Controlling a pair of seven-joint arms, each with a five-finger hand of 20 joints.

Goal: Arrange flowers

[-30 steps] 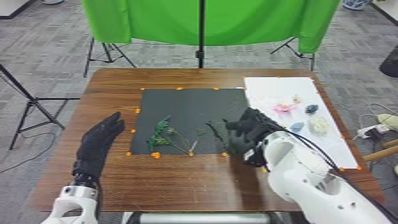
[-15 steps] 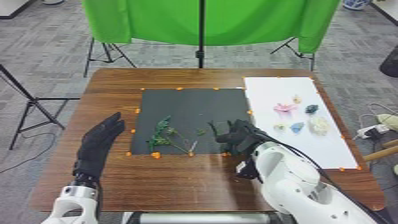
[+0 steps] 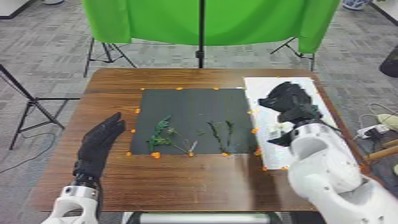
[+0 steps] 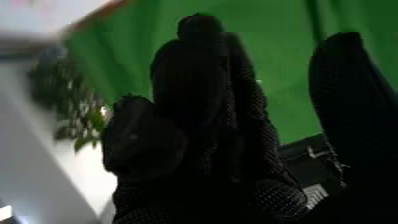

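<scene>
Now left hand [image 3: 96, 145] is straight-fingered over the brown table [image 3: 178, 185], leafy green sprigs [image 3: 161, 134] and two thin stems [image 3: 218, 139] lie on the black mat [image 3: 191, 107], right hand [image 3: 291, 99] is loosely extended, thumb apart, above the white sheet [image 3: 258, 89], green cloth [image 3: 151, 22] beyond.

On square black sheet [image 3: 182, 107], leafy green sprig [image 3: 161, 134] at eight o'clock, thin pale stem [image 3: 193, 146] at six, two slender green stems [image 3: 217, 136] at four
</scene>
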